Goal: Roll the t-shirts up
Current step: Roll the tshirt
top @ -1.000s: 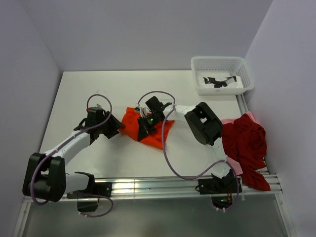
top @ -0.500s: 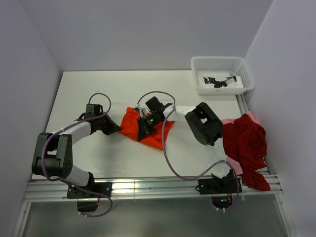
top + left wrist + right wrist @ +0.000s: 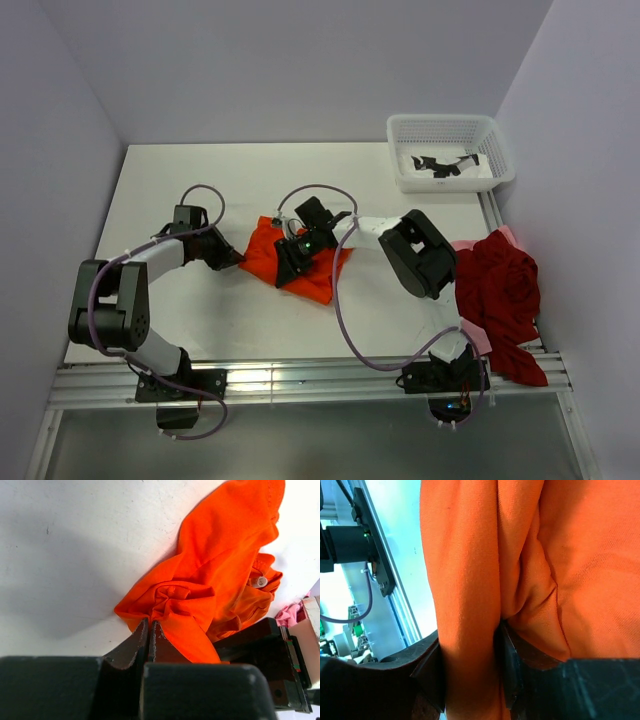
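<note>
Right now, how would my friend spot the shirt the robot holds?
Find the white table; look at its middle. The orange shirt lies crumpled there, pinched by the left gripper, with the right gripper part open around a fold. It's the only orange thing; the red shirt is heaped at the right edge.

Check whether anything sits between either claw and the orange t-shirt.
Nothing visible does. The left claw is shut on an edge of the orange t-shirt, and the right claw is part open around a fold of it; both touch the fabric directly.
</note>
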### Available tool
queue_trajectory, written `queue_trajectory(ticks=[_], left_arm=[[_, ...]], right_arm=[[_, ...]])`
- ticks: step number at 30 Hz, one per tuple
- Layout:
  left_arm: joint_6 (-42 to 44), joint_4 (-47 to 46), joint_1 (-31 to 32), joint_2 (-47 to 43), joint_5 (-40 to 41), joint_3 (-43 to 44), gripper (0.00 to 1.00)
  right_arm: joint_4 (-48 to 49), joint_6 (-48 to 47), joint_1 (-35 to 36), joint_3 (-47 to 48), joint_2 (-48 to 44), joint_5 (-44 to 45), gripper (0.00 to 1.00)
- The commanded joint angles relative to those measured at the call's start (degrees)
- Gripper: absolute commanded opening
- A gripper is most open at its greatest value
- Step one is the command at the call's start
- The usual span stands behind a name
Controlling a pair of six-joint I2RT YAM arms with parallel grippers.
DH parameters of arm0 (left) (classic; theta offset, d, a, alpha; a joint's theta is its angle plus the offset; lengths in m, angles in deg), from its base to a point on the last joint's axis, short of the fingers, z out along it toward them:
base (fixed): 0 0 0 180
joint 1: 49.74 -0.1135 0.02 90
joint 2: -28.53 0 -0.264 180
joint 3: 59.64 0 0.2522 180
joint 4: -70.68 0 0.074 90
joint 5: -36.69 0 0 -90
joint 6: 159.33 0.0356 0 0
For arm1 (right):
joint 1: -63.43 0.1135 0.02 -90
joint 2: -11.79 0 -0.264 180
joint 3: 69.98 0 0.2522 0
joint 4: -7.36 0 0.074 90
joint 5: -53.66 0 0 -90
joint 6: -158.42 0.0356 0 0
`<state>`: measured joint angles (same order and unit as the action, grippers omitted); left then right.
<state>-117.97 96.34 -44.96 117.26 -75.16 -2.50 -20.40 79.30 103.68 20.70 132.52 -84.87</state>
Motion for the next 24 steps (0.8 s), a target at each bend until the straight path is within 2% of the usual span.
queue_trajectory(ticks=[1, 4, 7, 10, 12, 13, 14, 16, 18, 21, 23, 24], left_arm=[[2.23, -0.83, -0.64, 1.01, 0.93, 2.94, 0.01], [2.59, -0.30, -0.64, 1.89, 0.93, 3.55, 0.00], [2.85, 0.05, -0.64, 2.33, 1.02, 4.08, 0.01], [2.94, 0.75, -0.64, 2.15, 1.54, 4.52, 0.00], [2.77, 0.76, -0.64, 1.28, 1.89, 4.35, 0.02], [2.59, 0.76, -0.64, 0.66, 2.16, 4.18, 0.03], [2.50, 0.76, -0.64, -0.91, 2.33, 4.00, 0.06], [2.85, 1.63, -0.64, -2.32, 3.99, 4.35, 0.23], [3.46, 4.08, -0.64, -4.26, 5.58, 5.05, 0.35], [4.43, 6.81, -0.99, -6.37, 7.34, 6.46, 0.46], [4.35, 5.42, -1.00, -9.86, 5.68, 5.32, 0.53], [4.08, 4.02, -1.00, -11.28, 4.54, 4.19, 0.61]], right_arm=[[-2.44, -1.64, 0.00, -1.60, -2.07, 5.29, 0.47], [-2.44, -1.56, -0.17, -1.78, -2.34, 5.55, 0.45], [-2.09, -1.29, -0.26, -1.78, -2.25, 5.29, 0.29], [-1.30, -0.59, -0.61, -1.78, -1.55, 2.49, 0.07], [-1.38, -0.50, -0.78, -1.34, -0.67, 1.52, 0.00], [-1.29, -0.42, -0.79, -1.08, 0.11, 0.99, 0.00], [-1.12, -0.15, -0.87, -0.99, 0.73, 0.46, 0.00], [0.11, 1.07, -1.14, -0.99, 1.70, -2.43, 0.00], [0.99, 2.04, -1.40, -0.99, 3.02, -4.11, 0.00], [1.87, 3.09, -1.75, -1.16, 3.90, -4.73, 0.00], [2.57, 3.71, -2.10, -1.69, 4.16, -5.60, 0.00], [3.10, 4.15, -2.10, -1.78, 4.25, -5.78, 0.00]])
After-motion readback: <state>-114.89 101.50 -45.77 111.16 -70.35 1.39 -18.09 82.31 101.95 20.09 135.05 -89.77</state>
